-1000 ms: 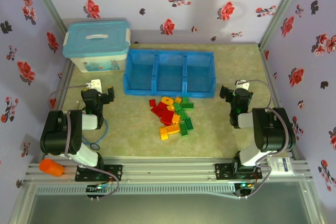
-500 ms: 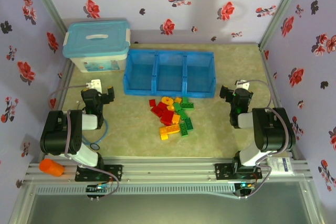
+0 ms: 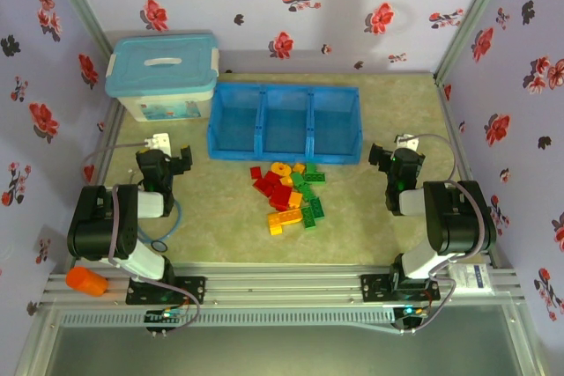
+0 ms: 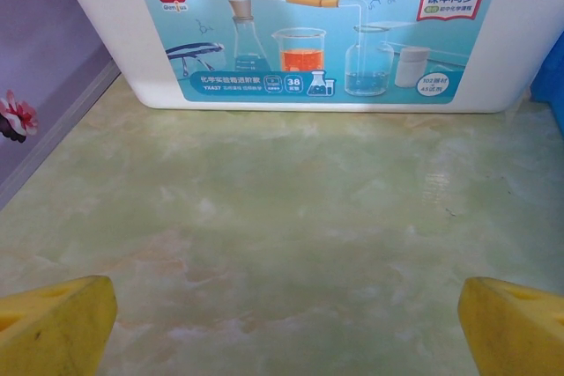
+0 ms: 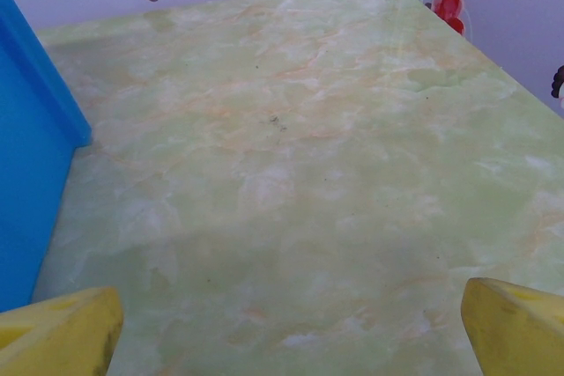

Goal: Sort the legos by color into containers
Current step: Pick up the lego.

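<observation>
While arms are folded back, the left end effector [image 3: 167,161] and right end effector [image 3: 393,161] are held spread, empty.
The legos [image 3: 289,193] are heaped between them, just before the blue tray [image 3: 284,88]; bare tabletop [image 3: 370,226] is left around.

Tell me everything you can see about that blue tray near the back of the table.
The blue tray is a low, bright blue rectangle that looks like moulded plastic. Two dividers split it into three side-by-side compartments, all empty. It lies flat on the green marbled table, its long side facing the arms. Its left end sits close beside the white storage box; whether they touch cannot be told. The pile of legos lies just in front of its near wall, with no visible gap.
</observation>
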